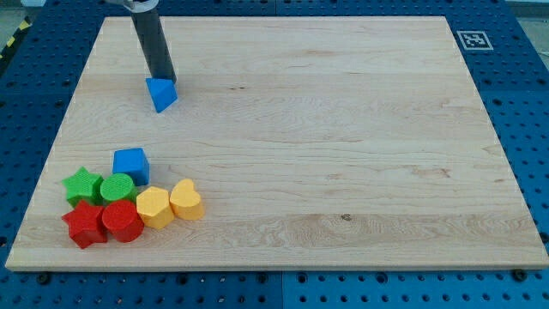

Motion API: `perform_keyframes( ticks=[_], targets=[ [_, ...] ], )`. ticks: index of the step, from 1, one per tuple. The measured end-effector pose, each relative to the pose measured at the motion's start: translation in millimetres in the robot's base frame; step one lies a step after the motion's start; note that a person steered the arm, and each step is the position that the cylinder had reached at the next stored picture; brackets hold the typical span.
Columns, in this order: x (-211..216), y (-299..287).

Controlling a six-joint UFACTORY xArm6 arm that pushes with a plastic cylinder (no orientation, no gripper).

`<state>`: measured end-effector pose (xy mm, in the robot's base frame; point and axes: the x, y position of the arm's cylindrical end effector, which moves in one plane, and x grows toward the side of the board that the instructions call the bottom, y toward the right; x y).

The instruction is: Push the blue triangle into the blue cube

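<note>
A cluster of blocks was seen packed at the view's bottom left of the wooden board (pixel 343 172): a red star (pixel 83 225) and a red cylinder (pixel 123 221) nearest, a yellow hexagon-like block (pixel 154 207) and a yellow heart (pixel 186 199) beside them, a green star (pixel 82 184) and a green cylinder (pixel 117 187) just behind. The blue cube (pixel 131 165) was found touching the cluster's far edge. Farther up, well apart, the blue triangle (pixel 161 93) was met from its far side by my tip (pixel 165 78). No jaws were fitted, so nothing was gripped. A steady push toward the view's bottom, angled slightly left and centred on the triangle, was judged best to prevent it slipping aside
</note>
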<state>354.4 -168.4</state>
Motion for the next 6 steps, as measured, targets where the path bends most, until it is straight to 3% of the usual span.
perform_keyframes(
  ticks=[6],
  targets=[
    [103.2,-0.1]
  ],
)
